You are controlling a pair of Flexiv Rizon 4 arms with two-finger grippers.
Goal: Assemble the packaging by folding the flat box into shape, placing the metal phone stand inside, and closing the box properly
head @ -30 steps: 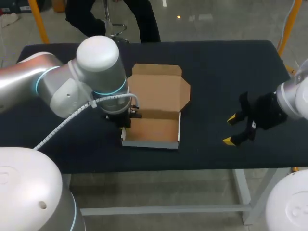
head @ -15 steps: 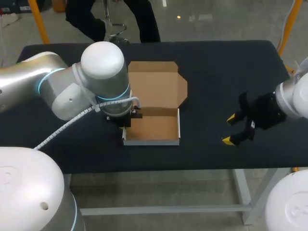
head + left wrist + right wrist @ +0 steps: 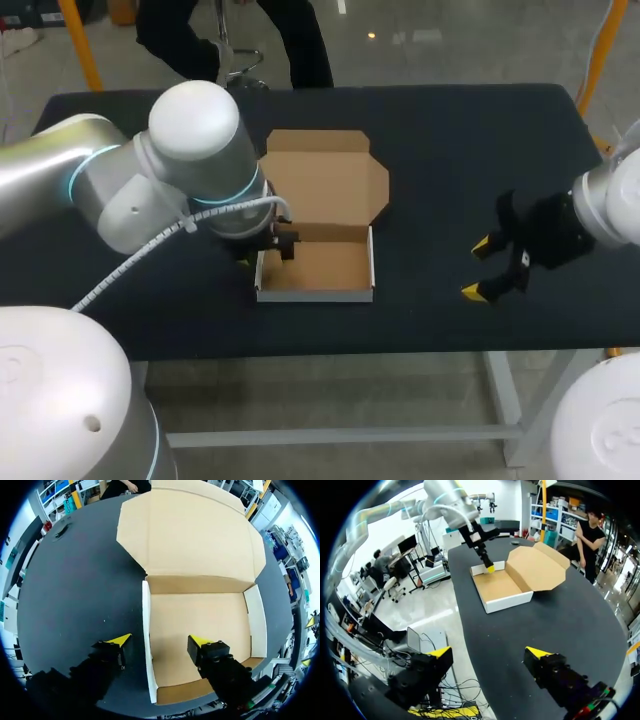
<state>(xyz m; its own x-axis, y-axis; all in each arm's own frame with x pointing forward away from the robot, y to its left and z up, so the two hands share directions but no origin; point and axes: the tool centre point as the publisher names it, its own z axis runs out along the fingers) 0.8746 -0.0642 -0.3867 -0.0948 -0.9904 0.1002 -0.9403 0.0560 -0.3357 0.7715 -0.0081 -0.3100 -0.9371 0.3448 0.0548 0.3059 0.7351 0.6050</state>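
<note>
Cardboard box (image 3: 318,268), one, left gripper (image 3: 160,640) spread astride its side wall, right gripper (image 3: 476,268) spread, empty

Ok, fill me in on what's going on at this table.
The cardboard box is already folded into a tray, with its lid open and lying back. The left gripper is open and straddles the box's side wall, one finger inside and one outside. The right gripper hangs open and empty over the table, well apart from the box. Nothing lies inside the box yet.
</note>
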